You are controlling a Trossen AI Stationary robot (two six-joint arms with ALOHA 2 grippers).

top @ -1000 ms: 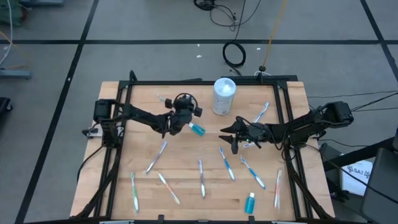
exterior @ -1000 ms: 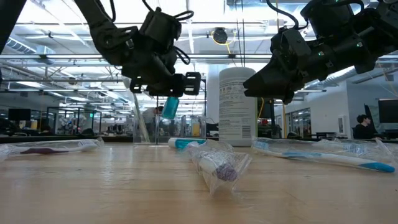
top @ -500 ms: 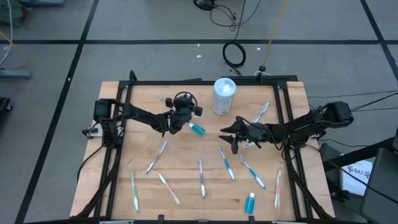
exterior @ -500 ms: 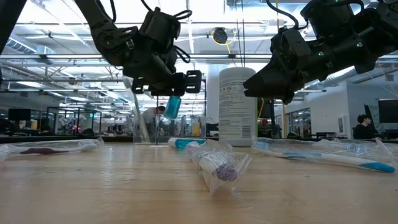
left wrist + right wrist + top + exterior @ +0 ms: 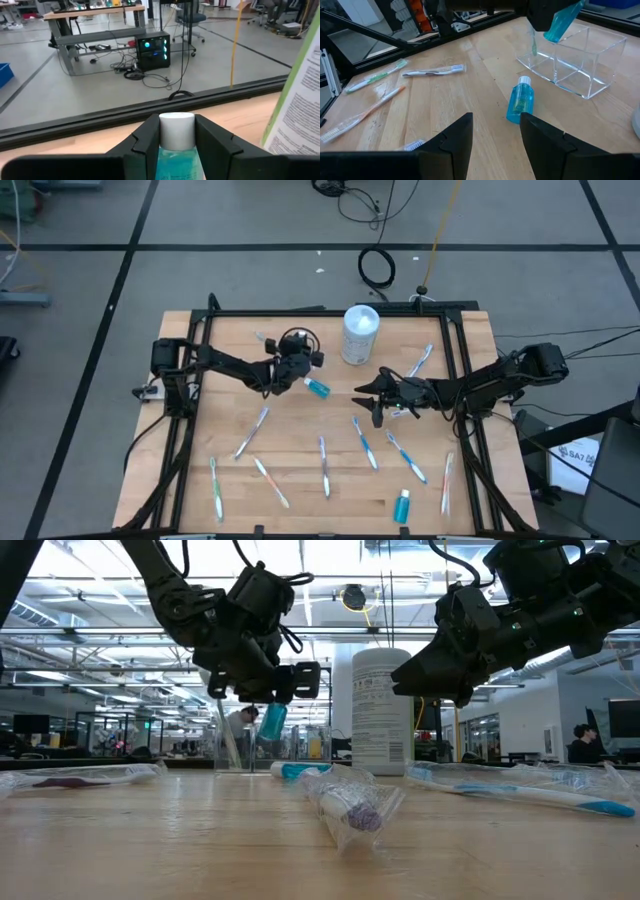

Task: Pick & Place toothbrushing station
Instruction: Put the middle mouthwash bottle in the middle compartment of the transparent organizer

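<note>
Above the clear holder [image 5: 572,62] near the table's back left, a blue mouthwash bottle [image 5: 271,724] hangs clamped in the left gripper [image 5: 293,367], not yet released. One toothbrush appears to stand inside already, though glare obscures it. Remaining: two more bottles and many toothbrushes [image 5: 324,465] on the table [image 5: 300,420]. Right gripper [image 5: 372,403] hovers mid-table, fingers spread, empty.

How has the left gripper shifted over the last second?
Yes, slightly: the left gripper, shut on a mouthwash bottle, has drifted away from the white container.
</note>
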